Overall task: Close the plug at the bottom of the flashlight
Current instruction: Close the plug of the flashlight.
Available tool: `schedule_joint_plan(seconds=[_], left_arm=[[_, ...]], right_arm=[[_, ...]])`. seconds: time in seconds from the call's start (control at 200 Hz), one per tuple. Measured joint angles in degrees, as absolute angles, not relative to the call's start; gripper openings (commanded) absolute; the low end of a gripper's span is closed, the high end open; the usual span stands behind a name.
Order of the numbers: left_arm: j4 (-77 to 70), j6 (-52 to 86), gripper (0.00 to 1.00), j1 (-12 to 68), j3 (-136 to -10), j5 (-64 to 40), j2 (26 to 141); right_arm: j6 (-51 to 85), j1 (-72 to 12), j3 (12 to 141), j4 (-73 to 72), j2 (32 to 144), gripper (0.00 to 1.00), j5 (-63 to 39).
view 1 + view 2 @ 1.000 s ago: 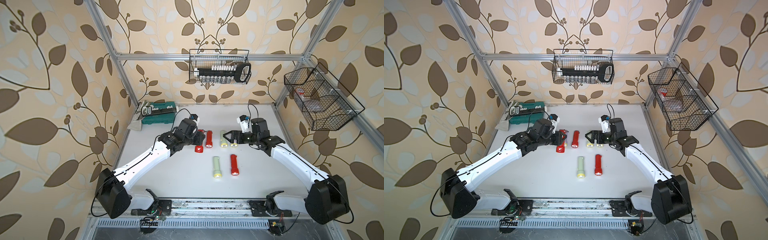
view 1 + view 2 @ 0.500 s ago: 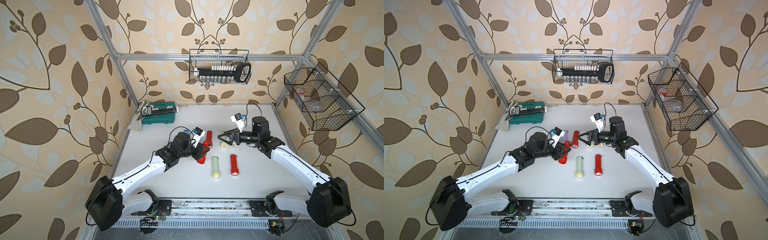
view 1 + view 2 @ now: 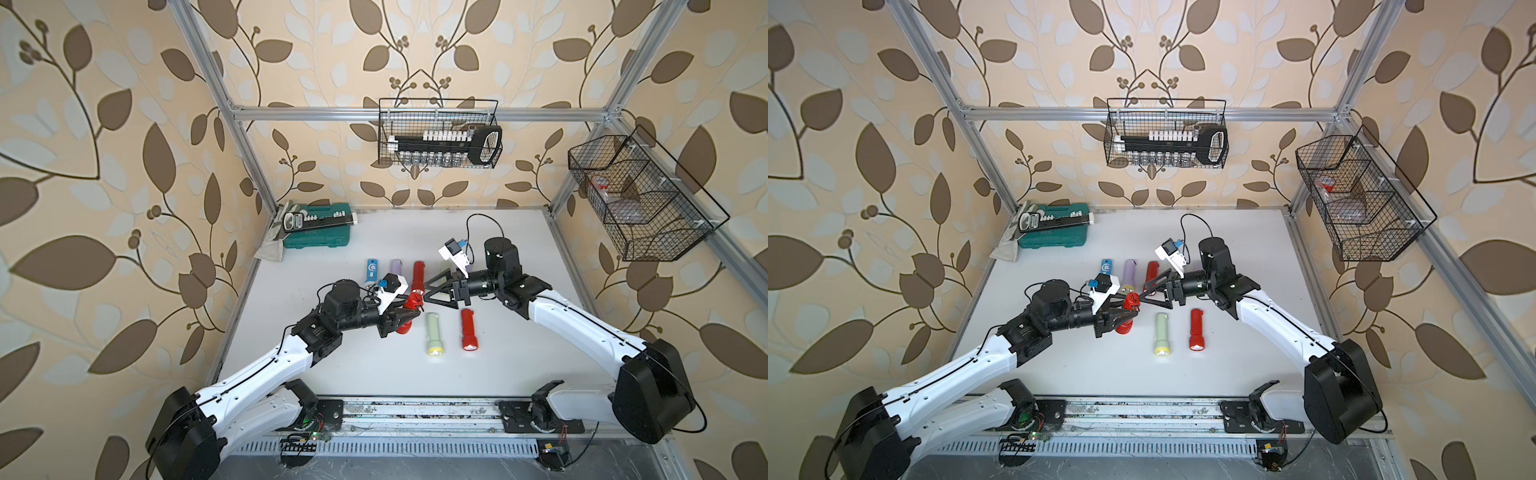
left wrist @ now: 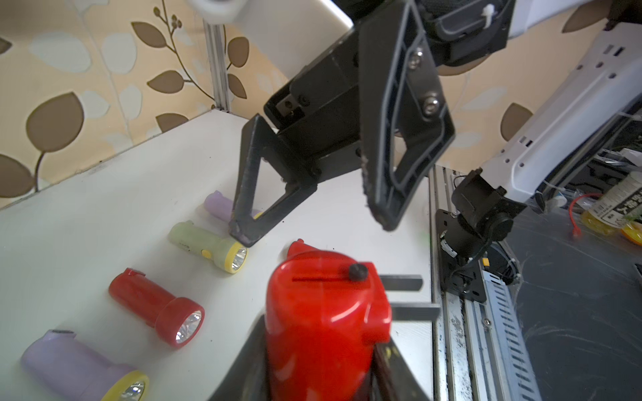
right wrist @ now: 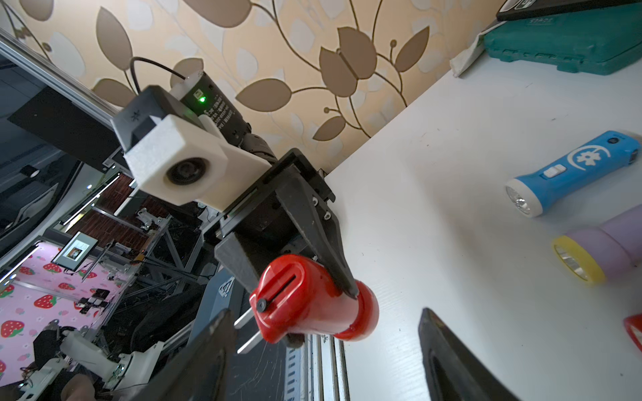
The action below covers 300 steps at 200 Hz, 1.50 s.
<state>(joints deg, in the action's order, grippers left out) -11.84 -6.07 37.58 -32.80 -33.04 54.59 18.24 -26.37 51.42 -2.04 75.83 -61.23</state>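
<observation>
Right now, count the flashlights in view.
8: held red in the left jaws; front pale green and front red; back row: blue, near purple, back red, back pale green, far purple, the last two largely hidden from above.

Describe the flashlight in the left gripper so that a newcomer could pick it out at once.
On the white table, find the left gripper near the middle. It clamps a red flashlight. Unlike the two red flashlights lying loose on the table, this one shows two metal plug prongs sticking out of its base.
</observation>
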Motion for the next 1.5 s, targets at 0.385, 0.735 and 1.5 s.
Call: schedule_joint_plan(seconds=[0.385, 0.735, 1.5], left_arm=[[-14.20, -6.85, 0.00, 37.58, -32.45, -37.76, 56.10], [-14.41, -6.00, 0.00, 37.58, -32.45, -38.41, 56.10], [-14.63, -4.03, 0.00, 37.58, -32.47, -40.32, 56.10]], right_arm=[[15.64, -29.93, 51.37, -2.66, 75.81, 0.62, -63.13], [14.87, -30.74, 51.31, -3.14, 75.83, 0.48, -62.87], [13.21, -29.78, 51.31, -2.39, 74.83, 0.41, -63.09]])
